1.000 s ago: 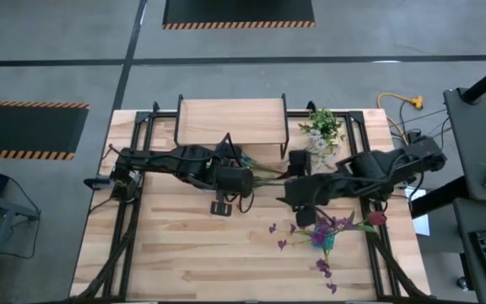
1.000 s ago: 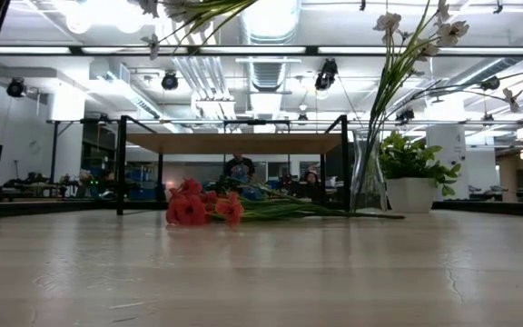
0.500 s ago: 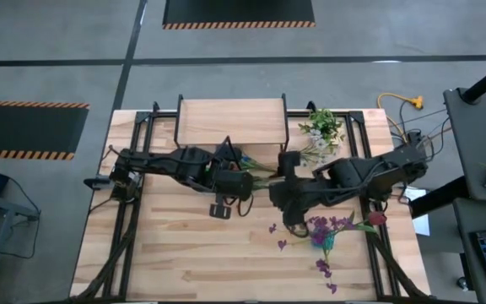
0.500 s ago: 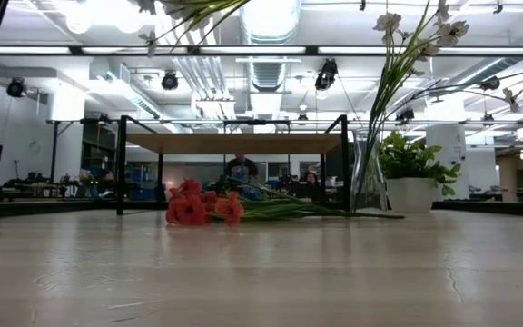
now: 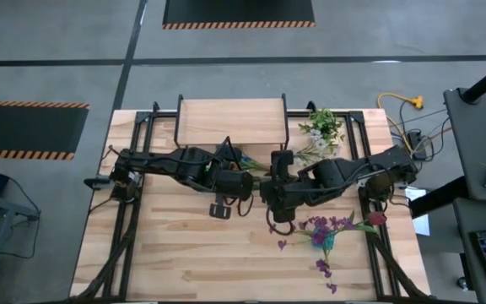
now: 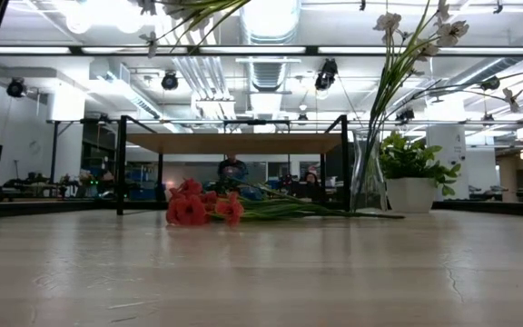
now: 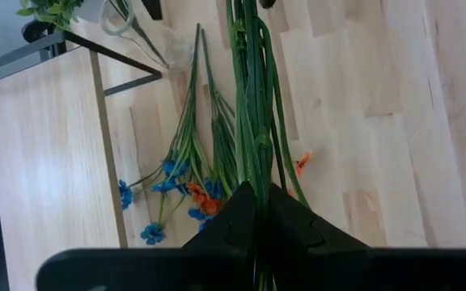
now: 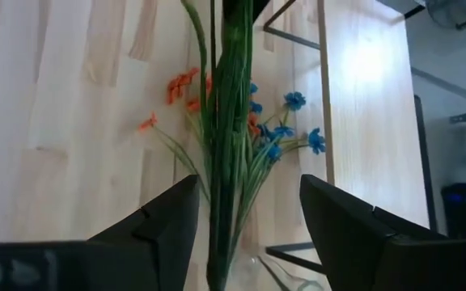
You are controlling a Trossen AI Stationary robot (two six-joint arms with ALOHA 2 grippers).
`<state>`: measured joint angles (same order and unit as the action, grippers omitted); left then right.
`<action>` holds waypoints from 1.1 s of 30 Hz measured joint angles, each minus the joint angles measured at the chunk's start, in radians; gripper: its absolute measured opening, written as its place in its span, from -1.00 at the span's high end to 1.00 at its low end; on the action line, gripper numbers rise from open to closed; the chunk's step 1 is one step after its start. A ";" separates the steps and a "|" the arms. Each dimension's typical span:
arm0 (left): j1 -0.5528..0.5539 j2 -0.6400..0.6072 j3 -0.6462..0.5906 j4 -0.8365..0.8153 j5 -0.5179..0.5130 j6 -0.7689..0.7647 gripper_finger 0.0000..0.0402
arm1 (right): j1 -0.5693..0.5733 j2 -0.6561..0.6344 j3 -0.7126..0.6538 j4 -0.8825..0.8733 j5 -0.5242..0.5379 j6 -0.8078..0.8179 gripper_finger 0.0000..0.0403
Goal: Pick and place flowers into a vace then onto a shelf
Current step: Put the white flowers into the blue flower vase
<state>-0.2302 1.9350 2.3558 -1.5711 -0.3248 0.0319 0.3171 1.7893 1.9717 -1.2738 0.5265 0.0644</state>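
High view: both arms meet at table centre, just at 6 o'clock of the shelf (image 5: pixel 233 121). Left gripper (image 7: pixel 255 212) has its fingers pressed together on a bundle of green flower stems (image 7: pixel 249 97); the stems run straight away from the fingertips. Right gripper (image 8: pixel 245 212) has its fingers spread apart, one on each side of the same stem bundle, not closed on it.

More flowers (image 8: pixel 277 133), blue and orange blooms, lie flat on the table (image 5: pixel 184 253) beside the shelf leg. Low view: an orange cluster (image 6: pixel 193 207) lies on the tabletop under the shelf's near edge, stems trailing toward 3 o'clock.

Glass vase (image 6: pixel 367 173) stands upright at 3 o'clock of the shelf, holding white blooms (image 6: pixel 416 27), with a potted plant (image 6: pixel 411 177) just beside it. Purple flowers (image 5: pixel 327 228) and one dark red bloom (image 5: pixel 378 219) lie at 5 o'clock of the right gripper, apart from it
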 joint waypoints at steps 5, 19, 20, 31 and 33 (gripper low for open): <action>0.000 0.000 0.000 0.000 -0.001 0.000 0.99 | -0.006 0.000 0.002 0.027 0.000 0.007 0.12; 0.001 0.000 0.000 0.000 -0.002 0.025 0.98 | -0.034 0.000 0.002 0.024 -0.082 0.012 0.81; 0.001 0.000 0.000 0.000 -0.003 0.037 0.96 | -0.034 0.000 0.003 0.024 -0.082 0.012 0.87; 0.004 -0.057 0.000 0.001 -0.008 0.063 0.52 | -0.034 -0.024 0.004 0.005 -0.082 0.025 0.94; 0.004 -0.088 0.000 0.000 -0.010 0.060 0.49 | -0.034 -0.042 0.004 0.006 -0.082 0.031 0.94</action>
<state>-0.2260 1.8474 2.3562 -1.5711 -0.3344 0.0922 0.2829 1.7475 1.9759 -1.2682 0.4446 0.0955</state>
